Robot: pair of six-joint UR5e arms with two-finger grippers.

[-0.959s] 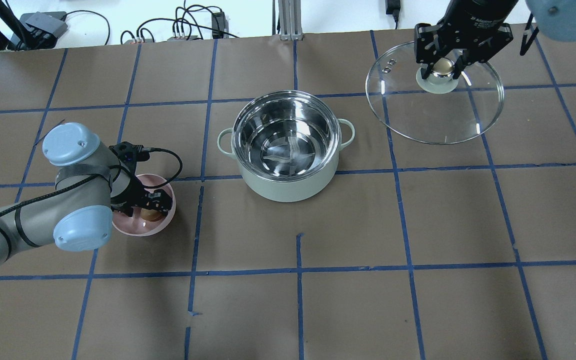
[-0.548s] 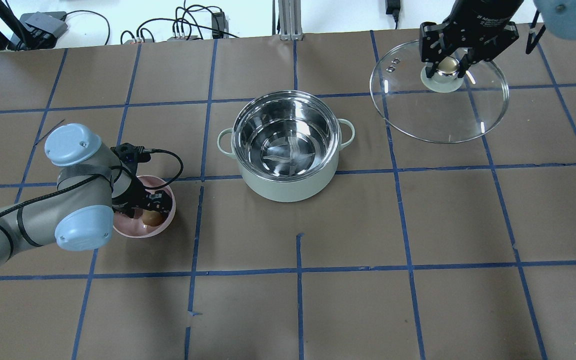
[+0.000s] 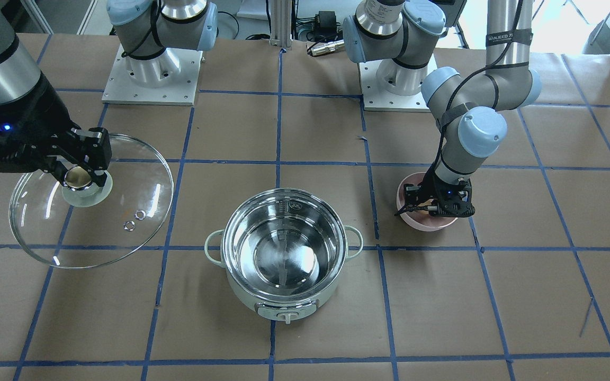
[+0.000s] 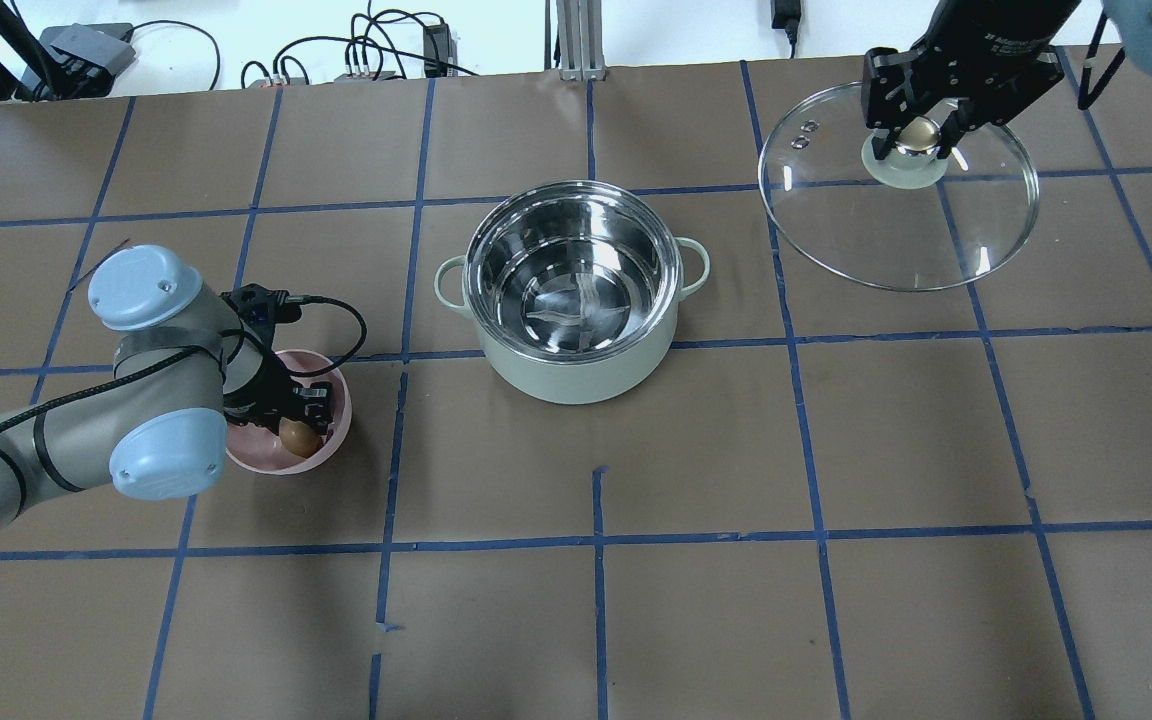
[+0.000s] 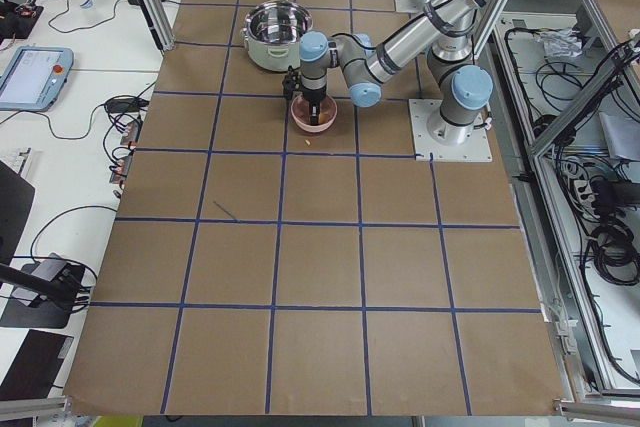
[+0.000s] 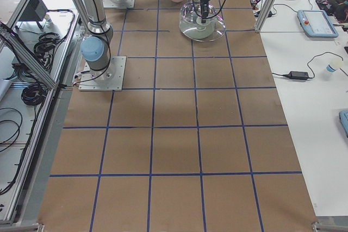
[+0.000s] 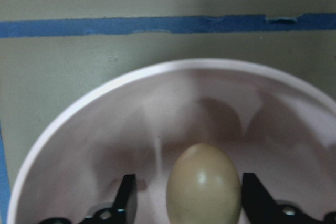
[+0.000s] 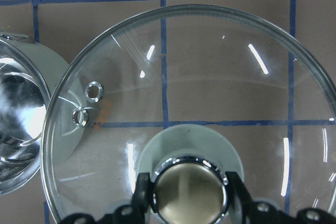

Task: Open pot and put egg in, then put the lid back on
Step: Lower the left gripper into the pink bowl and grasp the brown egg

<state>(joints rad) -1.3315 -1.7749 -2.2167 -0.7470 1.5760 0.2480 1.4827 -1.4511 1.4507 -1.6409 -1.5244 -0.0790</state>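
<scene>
The mint-green pot [image 4: 576, 290] stands open in the middle of the table, its steel inside bare; it also shows in the front view [image 3: 284, 254]. The tan egg [image 4: 298, 438] lies in a pink bowl [image 4: 328, 378] at the left. My left gripper [image 4: 301, 425] is down in the bowl, open, with one finger on each side of the egg [image 7: 203, 187]. My right gripper [image 4: 918, 135] is shut on the knob of the glass lid [image 4: 896, 230] and holds it in the air at the far right, clear of the pot. The lid fills the right wrist view [image 8: 210, 77].
Blue tape lines divide the brown table cover into squares. Cables and power boxes [image 4: 366, 55] lie along the far edge. Both arm bases [image 3: 151, 79] stand on the robot's side. The bowl's rim [image 7: 105, 98] rings the left fingers.
My right gripper has carried the lid further right and away from the pot. My left gripper has shifted slightly in the bowl and closed in round the egg.
</scene>
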